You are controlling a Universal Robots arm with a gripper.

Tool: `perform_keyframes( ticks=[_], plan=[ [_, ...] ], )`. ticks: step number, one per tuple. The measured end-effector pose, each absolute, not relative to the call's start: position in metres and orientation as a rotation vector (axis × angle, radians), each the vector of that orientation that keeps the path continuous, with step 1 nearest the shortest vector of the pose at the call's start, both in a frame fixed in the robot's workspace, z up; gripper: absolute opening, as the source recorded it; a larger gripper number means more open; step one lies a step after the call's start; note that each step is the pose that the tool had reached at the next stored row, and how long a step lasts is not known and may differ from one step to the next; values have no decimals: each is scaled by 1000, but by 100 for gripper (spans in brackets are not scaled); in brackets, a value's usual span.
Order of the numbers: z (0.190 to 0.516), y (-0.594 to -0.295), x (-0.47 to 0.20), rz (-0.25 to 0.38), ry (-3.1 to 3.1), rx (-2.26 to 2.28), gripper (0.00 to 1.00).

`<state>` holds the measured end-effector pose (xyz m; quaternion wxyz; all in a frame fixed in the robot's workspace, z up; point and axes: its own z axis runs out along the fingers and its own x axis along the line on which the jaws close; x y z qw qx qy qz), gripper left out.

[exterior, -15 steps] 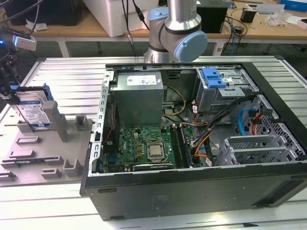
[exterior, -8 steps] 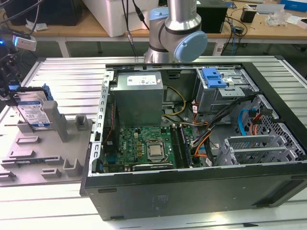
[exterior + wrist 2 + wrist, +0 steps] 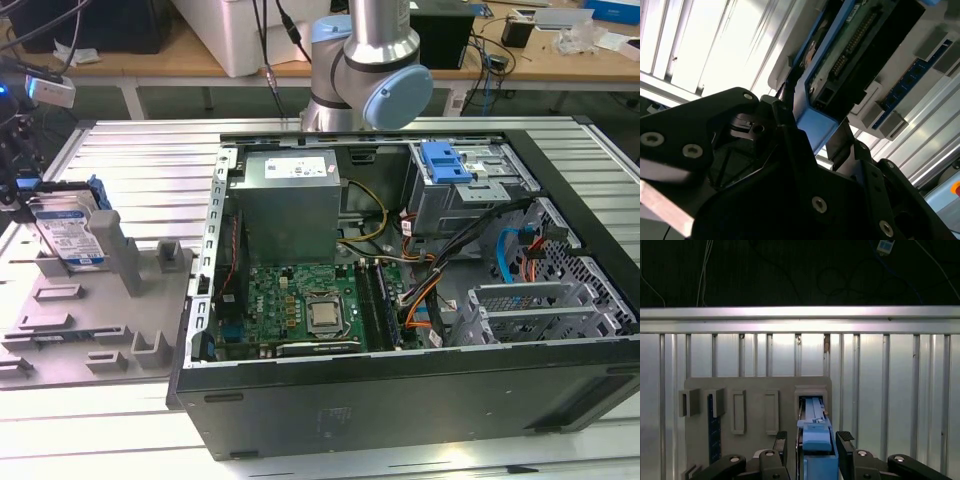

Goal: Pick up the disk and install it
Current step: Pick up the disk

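Pick-up step in hand; nothing lifted and nothing installed. Finds the disk (image 3: 68, 235) at the far left of the exterior view, standing on edge in a grey holder (image 3: 135, 290) on the slatted table (image 3: 150, 150). Sits well apart from the open computer case (image 3: 400, 420) across the middle and right of that frame.

Low and centre in the first wrist view, has the gripper (image 3: 813, 440) straddling the disk's blue carrier, one finger on each side. Jaws apart and probably not clamped, judging by thin dark gaps between fingers and carrier, though hard to be sure from that angle. In the second wrist view, upper middle, shows the disk's circuit-board side and connector, with a dark finger close against the blue frame.

Calls, as a judgement, for a square closing on the carrier's edges rather than on the labelled face. Needs a firm enough hold to draw the disk straight out of the holder without binding. Leaves the grey drive cage (image 3: 470, 195) at the upper right of the case untouched, blue tab (image 3: 445, 160) on top.
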<state>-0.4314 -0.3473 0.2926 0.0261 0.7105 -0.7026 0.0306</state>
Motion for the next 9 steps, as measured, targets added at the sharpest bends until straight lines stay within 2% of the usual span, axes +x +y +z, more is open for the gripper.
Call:
perform_keyframes(
  ticks=[9],
  plan=[
    [291,-347,-431,94,-2171,2196,51]
  ],
)
